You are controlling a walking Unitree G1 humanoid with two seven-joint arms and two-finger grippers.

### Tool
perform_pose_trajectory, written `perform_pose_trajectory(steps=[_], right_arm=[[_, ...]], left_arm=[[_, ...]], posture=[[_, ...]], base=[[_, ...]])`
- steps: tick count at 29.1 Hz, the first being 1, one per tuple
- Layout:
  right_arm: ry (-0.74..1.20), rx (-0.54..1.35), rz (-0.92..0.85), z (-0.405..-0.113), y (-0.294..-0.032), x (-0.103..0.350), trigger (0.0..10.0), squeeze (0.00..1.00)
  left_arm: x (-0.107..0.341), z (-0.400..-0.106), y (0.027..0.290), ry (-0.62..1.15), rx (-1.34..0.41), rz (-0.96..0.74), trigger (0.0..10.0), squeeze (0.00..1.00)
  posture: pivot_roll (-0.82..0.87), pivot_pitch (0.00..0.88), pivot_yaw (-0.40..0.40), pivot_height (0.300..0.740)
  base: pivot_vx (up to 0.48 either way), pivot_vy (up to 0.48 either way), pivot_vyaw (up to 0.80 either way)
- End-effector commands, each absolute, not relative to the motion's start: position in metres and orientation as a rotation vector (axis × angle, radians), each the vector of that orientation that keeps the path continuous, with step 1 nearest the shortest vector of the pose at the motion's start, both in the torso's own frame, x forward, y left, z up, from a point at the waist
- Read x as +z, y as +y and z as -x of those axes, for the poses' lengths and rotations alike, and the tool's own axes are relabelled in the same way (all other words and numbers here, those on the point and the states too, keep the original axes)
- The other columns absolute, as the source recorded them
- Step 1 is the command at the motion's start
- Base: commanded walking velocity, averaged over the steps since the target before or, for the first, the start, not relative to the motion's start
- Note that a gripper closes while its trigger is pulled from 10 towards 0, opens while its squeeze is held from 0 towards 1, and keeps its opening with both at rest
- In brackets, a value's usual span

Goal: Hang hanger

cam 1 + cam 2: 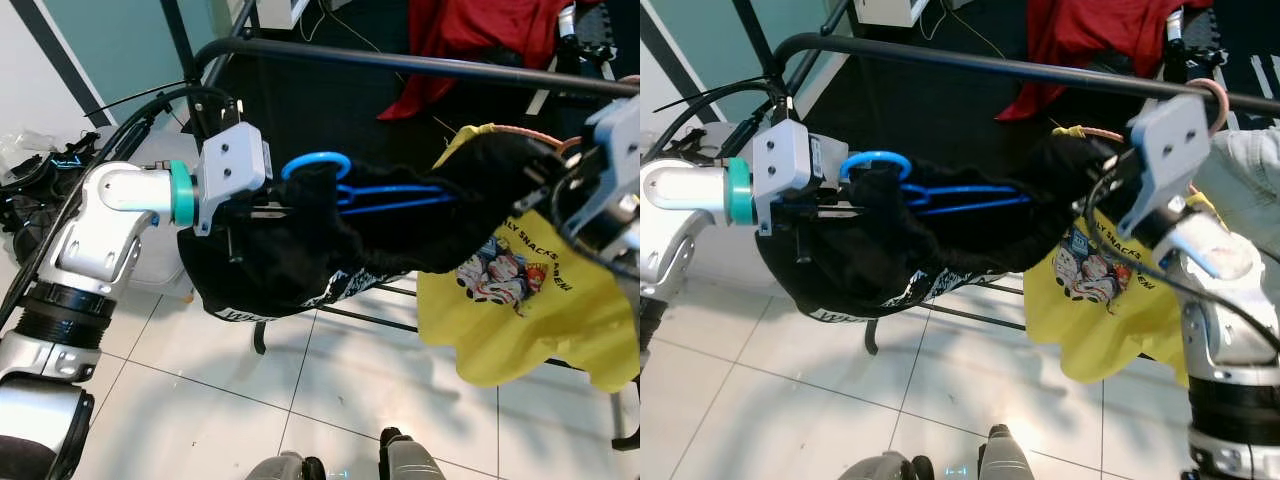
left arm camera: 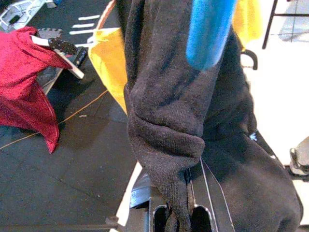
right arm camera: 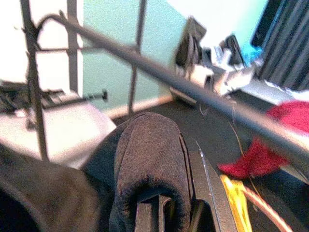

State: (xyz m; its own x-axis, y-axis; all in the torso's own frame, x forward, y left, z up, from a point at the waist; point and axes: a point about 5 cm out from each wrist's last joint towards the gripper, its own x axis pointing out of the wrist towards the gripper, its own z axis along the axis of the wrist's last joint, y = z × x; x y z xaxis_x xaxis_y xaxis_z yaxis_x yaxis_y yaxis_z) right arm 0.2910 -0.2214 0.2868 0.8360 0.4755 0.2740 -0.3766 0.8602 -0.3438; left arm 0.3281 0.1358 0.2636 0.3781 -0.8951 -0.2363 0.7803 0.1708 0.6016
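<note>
A black garment (image 1: 330,245) on a blue hanger (image 1: 385,195) is held stretched between my two grippers, just below the black rail (image 1: 420,62) of a clothes rack. The hanger's blue hook (image 1: 315,160) curls up near my left gripper (image 1: 262,210), which is shut on one end of the garment (image 2: 174,145). At the other end my right gripper (image 1: 1095,170) is shut on the garment's bunched sleeve (image 3: 147,159). The rail (image 3: 193,87) runs close above the right gripper.
A yellow printed shirt (image 1: 530,300) hangs on the rail at the right. A red cloth (image 1: 470,40) lies on dark matting behind the rack. The rack's foot bars (image 1: 360,318) cross the white tiled floor. Cables and clutter sit at far left.
</note>
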Motion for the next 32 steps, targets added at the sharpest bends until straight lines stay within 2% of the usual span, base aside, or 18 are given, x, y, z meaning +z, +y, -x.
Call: perform_pose_trajectory(steps=[1,4,10,15,21,22,24,25,27,28,32], right_arm=[[-0.391,0.506,0.264,-0.286,-0.213,0.293,0.0,0.0],[-0.297,0.645,0.255,-0.278,-0.19,0.275,0.0,0.0],[-0.153,0.7,0.243,-0.274,-0.172,0.24,0.0,0.0],[-0.085,0.682,0.211,-0.276,-0.156,0.224,0.0,0.0],[-0.072,0.57,0.179,-0.285,-0.158,0.227,0.0,0.0],[-0.089,0.539,0.148,-0.288,-0.157,0.232,0.0,0.0],[-0.139,0.527,0.032,-0.292,-0.14,0.24,0.0,0.0],[-0.139,0.527,0.032,-0.292,-0.14,0.24,0.0,0.0],[-0.165,0.535,-0.058,-0.294,-0.124,0.244,0.0,0.0],[-0.187,0.542,-0.165,-0.295,-0.11,0.249,0.0,0.0],[-0.193,0.511,-0.2,-0.295,-0.106,0.252,0.0,0.0]], left_arm=[[0.263,-0.33,0.134,-0.192,-1.169,-0.736,10.0,0.0],[0.269,-0.346,0.129,-0.225,-0.996,-0.704,10.0,0.0],[0.268,-0.353,0.123,-0.248,-0.902,-0.649,10.0,0.0],[0.262,-0.353,0.115,-0.24,-0.87,-0.625,10.0,0.0],[0.26,-0.355,0.112,-0.243,-0.816,-0.638,10.0,0.0],[0.261,-0.356,0.111,-0.25,-0.804,-0.628,10.0,0.0],[0.261,-0.354,0.102,-0.268,-0.811,-0.601,10.0,0.0],[0.261,-0.354,0.102,-0.268,-0.811,-0.601,10.0,0.0],[0.26,-0.352,0.097,-0.272,-0.823,-0.587,10.0,0.0],[0.257,-0.351,0.094,-0.271,-0.833,-0.581,10.0,0.0],[0.253,-0.346,0.093,-0.266,-0.878,-0.61,10.0,0.0]], posture=[[-0.15,0.066,0.115,0.74],[-0.15,0.063,0.111,0.74],[-0.16,0.063,0.109,0.74],[-0.16,0.063,0.107,0.74],[-0.16,0.063,0.107,0.74],[-0.16,0.068,0.107,0.74],[-0.16,0.067,0.109,0.74],[-0.16,0.067,0.109,0.74],[-0.16,0.068,0.111,0.74],[-0.16,0.069,0.112,0.74],[-0.16,0.072,0.11,0.74]], base=[[0.0,0.0,0.0],[0.0,0.0,0.0],[0.0,0.0,0.0],[0.0,0.0,0.0],[0.0,0.0,0.0],[0.0,0.0,0.0],[0.0,0.0,0.0],[0.0,0.0,0.0],[0.0,0.0,0.0],[0.0,0.0,0.0],[0.0,0.0,0.0]])
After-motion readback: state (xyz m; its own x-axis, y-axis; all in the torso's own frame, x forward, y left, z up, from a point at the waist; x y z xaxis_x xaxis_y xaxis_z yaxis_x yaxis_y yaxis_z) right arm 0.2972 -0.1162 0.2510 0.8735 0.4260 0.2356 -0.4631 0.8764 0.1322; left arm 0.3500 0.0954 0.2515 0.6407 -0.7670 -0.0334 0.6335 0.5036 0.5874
